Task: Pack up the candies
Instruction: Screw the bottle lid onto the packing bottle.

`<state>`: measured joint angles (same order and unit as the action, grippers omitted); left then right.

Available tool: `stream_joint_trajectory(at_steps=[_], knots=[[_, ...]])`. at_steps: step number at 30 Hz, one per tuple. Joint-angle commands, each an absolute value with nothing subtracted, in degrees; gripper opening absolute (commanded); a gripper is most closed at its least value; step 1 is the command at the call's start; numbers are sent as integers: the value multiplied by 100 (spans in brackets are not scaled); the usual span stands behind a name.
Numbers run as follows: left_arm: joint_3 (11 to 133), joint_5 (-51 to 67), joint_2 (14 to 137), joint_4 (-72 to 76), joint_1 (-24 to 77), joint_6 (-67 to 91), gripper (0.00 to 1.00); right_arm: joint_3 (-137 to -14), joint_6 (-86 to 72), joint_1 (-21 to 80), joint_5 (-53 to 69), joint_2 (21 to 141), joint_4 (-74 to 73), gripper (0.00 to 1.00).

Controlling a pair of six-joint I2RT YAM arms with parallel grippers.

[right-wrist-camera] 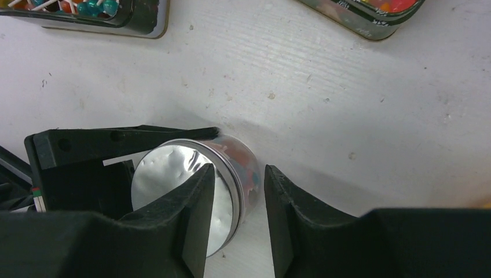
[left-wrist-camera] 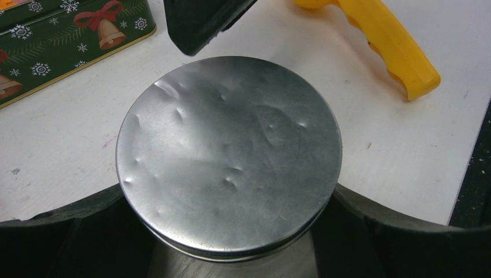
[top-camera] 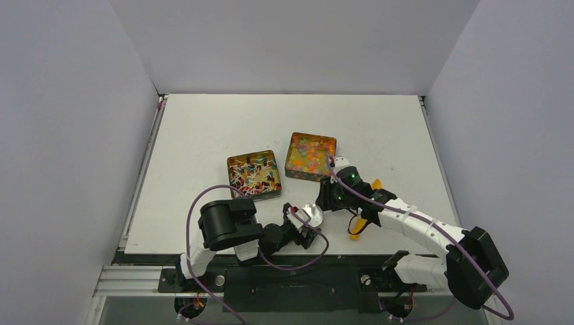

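White matte table (top-camera: pixel 203 135). Two square tins, wrapped-sweet tin (top-camera: pixel 232 164) and bead tin (top-camera: pixel 290 172), sit at 11 and 12 o'clock of the jar (left-wrist-camera: pixel 228 150), with loose candies (top-camera: pixel 254 175) inside. My left gripper (left-wrist-camera: pixel 231 243) clamps the clear round jar, dented metal lid on, some candies inside. My right gripper (right-wrist-camera: pixel 238 171) is mostly closed and empty, straddling the lid rim. The jar lies at its 8 o'clock.

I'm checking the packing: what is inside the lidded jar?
Through the jar's clear side, some coloured candies show just below the metal lid. The lid covers the rest, so how full it is cannot be seen.
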<state>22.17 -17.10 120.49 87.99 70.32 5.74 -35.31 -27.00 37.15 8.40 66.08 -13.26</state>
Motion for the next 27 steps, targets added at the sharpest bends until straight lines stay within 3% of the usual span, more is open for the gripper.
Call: stream_joint_trajectory(at_steps=[1,17,27], knots=[[1925,-1656,12724,9448,6891,1002,34,-3841,-2351,3682,1234,6852,-912,33],[1914,-1635,12715,9448,6875,1020,34,-3937,-2264,3669,1843,7521,-655,18],[1900,-1659,12703,9448,6848,1033,34,-3396,-2361,3682,1907,7259,-633,15]])
